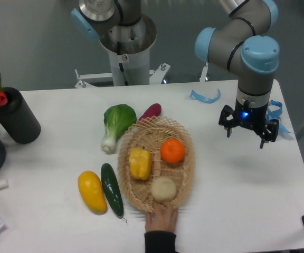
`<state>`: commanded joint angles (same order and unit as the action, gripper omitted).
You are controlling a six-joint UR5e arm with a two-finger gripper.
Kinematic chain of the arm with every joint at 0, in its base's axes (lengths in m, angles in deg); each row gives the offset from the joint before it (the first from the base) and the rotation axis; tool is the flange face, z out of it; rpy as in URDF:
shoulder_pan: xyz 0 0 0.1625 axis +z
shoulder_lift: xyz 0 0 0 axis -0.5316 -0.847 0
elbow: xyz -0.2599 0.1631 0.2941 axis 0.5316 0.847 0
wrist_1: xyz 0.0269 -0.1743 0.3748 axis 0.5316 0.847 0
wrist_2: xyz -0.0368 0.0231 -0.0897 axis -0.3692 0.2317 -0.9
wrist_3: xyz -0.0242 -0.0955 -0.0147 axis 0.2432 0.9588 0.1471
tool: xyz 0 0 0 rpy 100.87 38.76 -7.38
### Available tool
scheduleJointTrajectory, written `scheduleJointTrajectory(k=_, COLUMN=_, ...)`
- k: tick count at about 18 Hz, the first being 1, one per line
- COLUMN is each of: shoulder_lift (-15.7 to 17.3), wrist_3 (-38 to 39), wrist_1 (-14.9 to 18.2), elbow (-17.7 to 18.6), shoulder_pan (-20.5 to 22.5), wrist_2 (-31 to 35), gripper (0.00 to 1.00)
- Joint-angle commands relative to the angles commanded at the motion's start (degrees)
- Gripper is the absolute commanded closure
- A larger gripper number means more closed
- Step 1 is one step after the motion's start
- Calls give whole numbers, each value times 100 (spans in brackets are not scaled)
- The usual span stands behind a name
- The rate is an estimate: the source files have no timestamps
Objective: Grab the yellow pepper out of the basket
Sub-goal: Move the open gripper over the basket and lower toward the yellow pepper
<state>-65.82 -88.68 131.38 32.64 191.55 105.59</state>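
The yellow pepper (140,162) lies in the left half of the wicker basket (186,174), blocky and grooved, beside an orange (172,150) and a pale round fruit (163,189). My gripper (245,135) hangs over the bare table well to the right of the basket, pointing down. Its fingers (228,129) are spread apart with nothing between them.
A human hand (161,217) touches the basket's near rim. Left of the basket lie a dark green cucumber (112,189) and a smooth yellow fruit (92,191). A bok choy (116,124) and a purple vegetable (150,111) sit behind it. A black vase (15,116) stands far left.
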Motion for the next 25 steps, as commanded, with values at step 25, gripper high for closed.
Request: scheduleJointTrajectory(k=25, shoulder_lift=809, wrist_3=1773, wrist_1=79, elbow=1028, shoulder_pan=-1106, wrist_2=-61, gripper=0)
